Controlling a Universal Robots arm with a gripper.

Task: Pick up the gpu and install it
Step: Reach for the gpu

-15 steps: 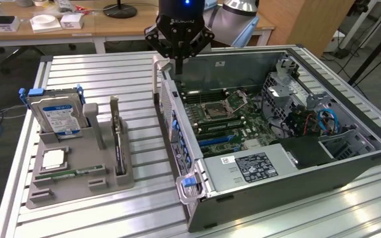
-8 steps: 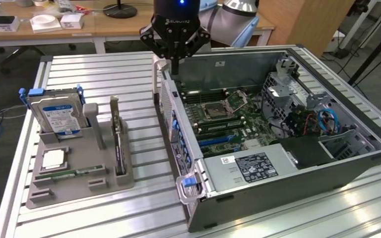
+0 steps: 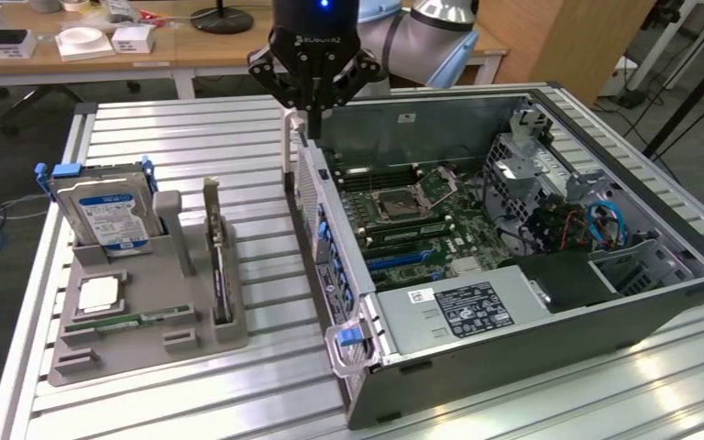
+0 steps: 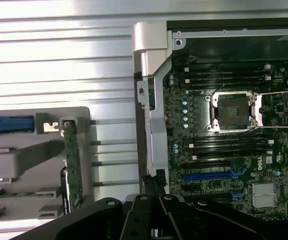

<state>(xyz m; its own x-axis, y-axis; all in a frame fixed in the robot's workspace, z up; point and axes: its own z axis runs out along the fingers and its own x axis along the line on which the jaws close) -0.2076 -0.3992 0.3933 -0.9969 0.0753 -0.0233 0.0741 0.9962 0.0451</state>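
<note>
The gpu stands on edge in a slot of the grey holder, its silver bracket at the far end. From the wrist it is seen edge-on as a thin board, gpu. My gripper hangs shut, with nothing between its fingers, over the rear left corner of the open computer case, well apart from the gpu. In the wrist view my gripper is above the case's side wall, next to the motherboard with its blue slots.
The holder also carries a hard drive with a blue-white label, a chip and a green RAM stick. Everything sits on a slatted metal table. Desks with clutter stand behind.
</note>
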